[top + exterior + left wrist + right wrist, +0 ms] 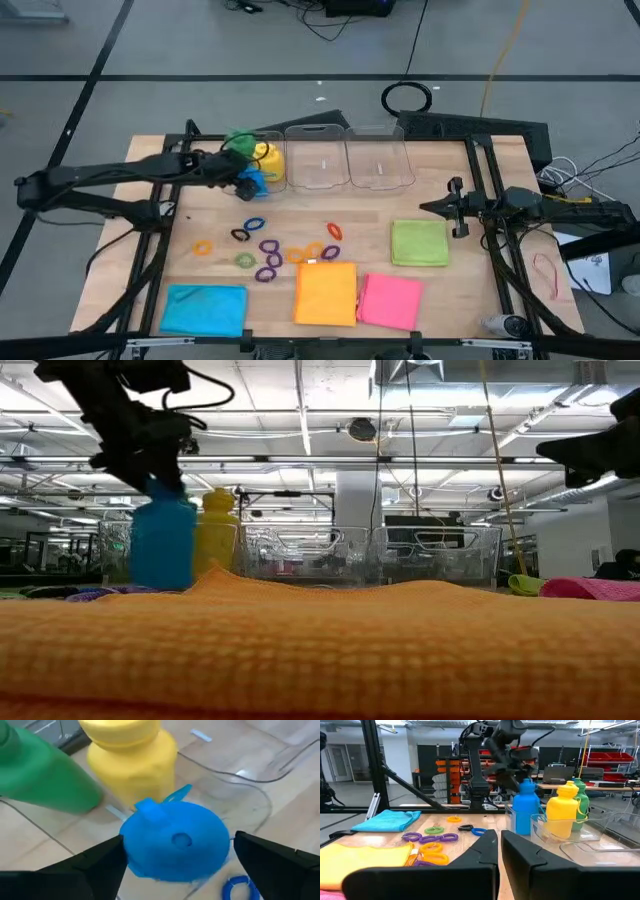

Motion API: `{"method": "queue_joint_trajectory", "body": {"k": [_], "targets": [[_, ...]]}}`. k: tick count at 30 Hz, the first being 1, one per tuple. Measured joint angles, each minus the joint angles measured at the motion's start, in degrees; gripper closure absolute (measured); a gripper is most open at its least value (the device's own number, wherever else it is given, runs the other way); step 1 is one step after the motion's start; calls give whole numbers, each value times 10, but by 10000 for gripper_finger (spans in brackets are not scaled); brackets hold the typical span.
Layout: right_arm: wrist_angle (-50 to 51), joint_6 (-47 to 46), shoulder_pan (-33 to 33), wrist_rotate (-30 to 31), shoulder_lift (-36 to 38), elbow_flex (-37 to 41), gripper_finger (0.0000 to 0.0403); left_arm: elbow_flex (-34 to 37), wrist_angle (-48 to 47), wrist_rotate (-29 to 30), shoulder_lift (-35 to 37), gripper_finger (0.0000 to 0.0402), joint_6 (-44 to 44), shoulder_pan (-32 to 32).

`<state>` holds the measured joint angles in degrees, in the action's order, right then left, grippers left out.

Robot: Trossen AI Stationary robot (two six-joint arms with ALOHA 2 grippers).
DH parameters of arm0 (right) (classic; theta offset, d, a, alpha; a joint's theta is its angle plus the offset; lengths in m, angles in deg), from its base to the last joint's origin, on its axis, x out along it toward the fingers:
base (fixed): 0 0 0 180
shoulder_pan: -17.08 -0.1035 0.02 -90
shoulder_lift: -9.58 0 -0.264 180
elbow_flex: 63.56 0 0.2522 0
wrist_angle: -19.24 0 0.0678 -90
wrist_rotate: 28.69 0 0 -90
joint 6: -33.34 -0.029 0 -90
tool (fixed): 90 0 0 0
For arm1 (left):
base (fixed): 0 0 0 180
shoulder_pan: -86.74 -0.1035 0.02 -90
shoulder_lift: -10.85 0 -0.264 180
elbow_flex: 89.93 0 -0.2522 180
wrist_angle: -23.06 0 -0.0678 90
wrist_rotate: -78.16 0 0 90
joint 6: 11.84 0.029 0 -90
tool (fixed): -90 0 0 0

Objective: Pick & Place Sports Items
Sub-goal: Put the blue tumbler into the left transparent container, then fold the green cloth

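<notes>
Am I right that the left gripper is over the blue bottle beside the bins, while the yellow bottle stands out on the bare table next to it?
Not quite. The left gripper is indeed over the blue bottle, but the yellow bottle stands inside the leftmost clear bin, next to the green bottle. The right wrist view shows it behind the bin's wall.

Left claw (160,472) over blue bottle (163,542) (upright), orange cloth (320,645)
</notes>
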<state>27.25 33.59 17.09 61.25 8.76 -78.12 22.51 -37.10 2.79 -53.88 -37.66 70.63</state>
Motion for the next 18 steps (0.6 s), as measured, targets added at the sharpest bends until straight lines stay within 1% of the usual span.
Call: {"method": "queue_joint_trajectory", "body": {"k": [4, 12, 18], "targets": [[0, 0, 0, 0, 0, 0, 403, 0, 3, 2, 7, 106, -2, -1], [0, 0, 0, 0, 0, 0, 403, -1, 25, 5, 59, 106, 7, 0], [0, 0, 0, 0, 0, 0, 403, -1, 41, 20, 109, 105, 18, 0]]}}
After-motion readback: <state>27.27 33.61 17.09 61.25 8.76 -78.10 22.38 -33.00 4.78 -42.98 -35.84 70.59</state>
